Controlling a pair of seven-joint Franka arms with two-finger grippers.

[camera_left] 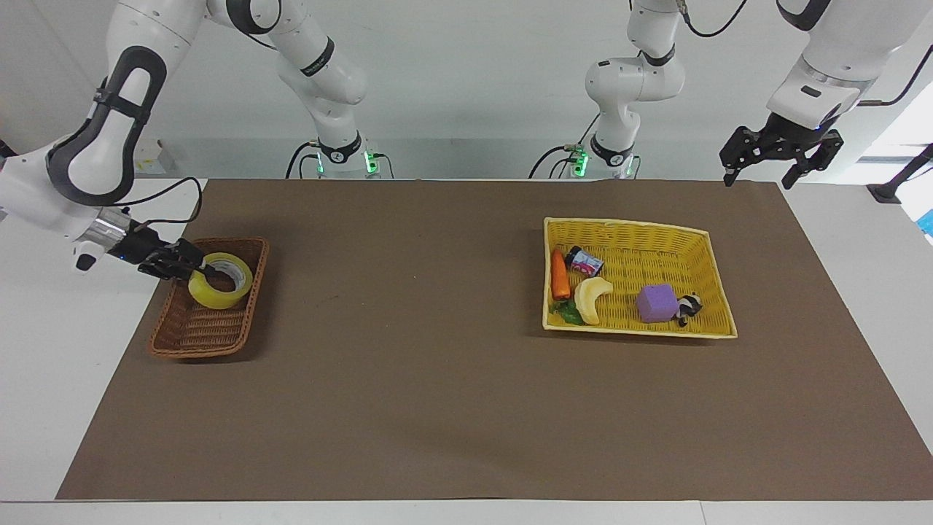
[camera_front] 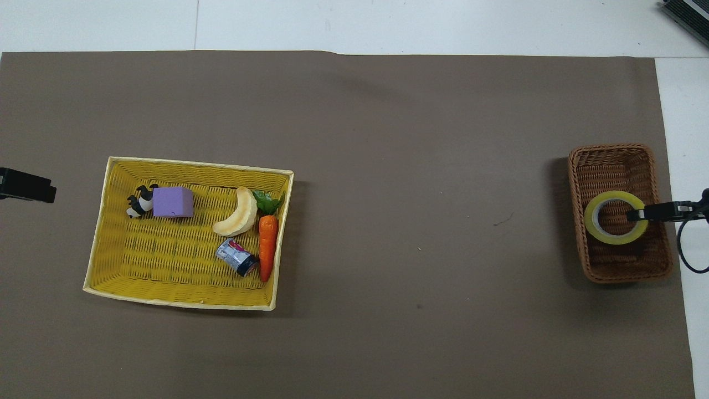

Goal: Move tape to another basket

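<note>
The tape (camera_left: 213,294), a yellowish roll with a white core, sits low inside the small dark-brown wicker basket (camera_left: 191,341) at the right arm's end of the table. My right gripper (camera_left: 204,271) is shut on the tape's rim and reaches into the basket from the side. In the overhead view the tape (camera_front: 602,235) lies in the middle of the basket (camera_front: 609,148), with the right gripper (camera_front: 637,214) on its edge. My left gripper (camera_left: 776,157) is open and empty, raised over the mat's edge at the left arm's end; its tip shows in the overhead view (camera_front: 27,186).
A larger bright yellow basket (camera_left: 711,251) toward the left arm's end holds a carrot (camera_left: 560,275), a small can (camera_left: 584,261), a pale banana (camera_left: 592,297), a purple cube (camera_left: 654,302) and a panda toy (camera_left: 688,306). A brown mat (camera_left: 437,379) covers the table.
</note>
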